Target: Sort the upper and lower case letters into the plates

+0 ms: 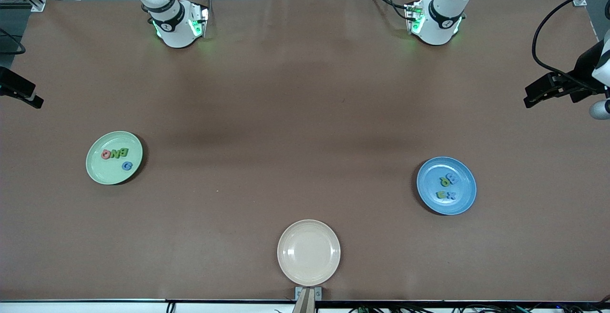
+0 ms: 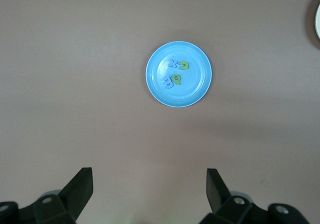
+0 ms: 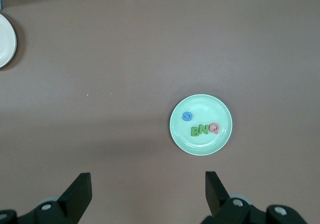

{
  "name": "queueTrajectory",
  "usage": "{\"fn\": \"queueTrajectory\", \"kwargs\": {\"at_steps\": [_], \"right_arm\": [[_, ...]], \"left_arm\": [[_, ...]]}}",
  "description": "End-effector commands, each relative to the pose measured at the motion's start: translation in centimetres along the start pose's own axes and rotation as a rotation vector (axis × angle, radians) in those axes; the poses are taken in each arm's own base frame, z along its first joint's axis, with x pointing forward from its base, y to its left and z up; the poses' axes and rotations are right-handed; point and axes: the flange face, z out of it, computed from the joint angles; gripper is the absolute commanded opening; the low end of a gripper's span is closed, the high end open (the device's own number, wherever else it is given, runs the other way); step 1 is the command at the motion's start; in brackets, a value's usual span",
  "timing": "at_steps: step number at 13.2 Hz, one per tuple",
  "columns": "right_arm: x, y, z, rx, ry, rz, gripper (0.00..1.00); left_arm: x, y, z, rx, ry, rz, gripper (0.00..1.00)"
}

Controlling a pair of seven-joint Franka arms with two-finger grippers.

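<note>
The pale mint green plate (image 1: 97,170) (image 3: 201,145) lies toward the right arm's end of the table. It holds a green B (image 3: 194,130), a green N (image 3: 203,129) and a red Q (image 3: 214,128) in a row, with a blue G (image 3: 186,116) beside them. The blue plate (image 1: 464,201) (image 2: 197,92) lies toward the left arm's end and holds several small green and blue letters (image 2: 175,73). My left gripper (image 2: 150,184) hangs open and empty high over bare table short of the blue plate. My right gripper (image 3: 148,186) hangs open and empty likewise, short of the mint plate.
A cream-beige plate (image 1: 309,252) with nothing on it sits at the table's edge nearest the front camera, midway between the two plates. Brown tabletop spreads between the plates and the arm bases (image 1: 176,27) (image 1: 436,22).
</note>
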Motion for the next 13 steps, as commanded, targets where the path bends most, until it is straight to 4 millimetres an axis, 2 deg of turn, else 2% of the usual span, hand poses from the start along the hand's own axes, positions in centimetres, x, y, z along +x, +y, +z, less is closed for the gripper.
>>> {"fn": "queueTrajectory", "kwargs": {"at_steps": [1,3,7,10,13], "right_arm": [[-0.1,0.2,-0.3,-0.008,-0.002,0.013,1.00],[0.0,0.3,-0.2,-0.010,-0.002,0.013,1.00],[0.0,0.2,-0.4,-0.012,0.007,0.010,1.00],[0.0,0.3,-0.7,-0.014,0.015,0.012,1.00],[0.1,0.2,-0.7,-0.017,0.016,0.010,1.00]], "left_arm": [[-2.8,0.1,0.3,-0.007,-0.024,0.023,1.00],[-3.3,0.5,0.0,0.002,-0.016,0.027,1.00],[-2.8,0.8,-0.6,-0.010,0.038,0.037,1.00],[-2.7,1.4,-0.4,-0.019,0.043,0.045,1.00],[-2.7,1.4,1.0,-0.015,0.014,0.046,1.00]]}}
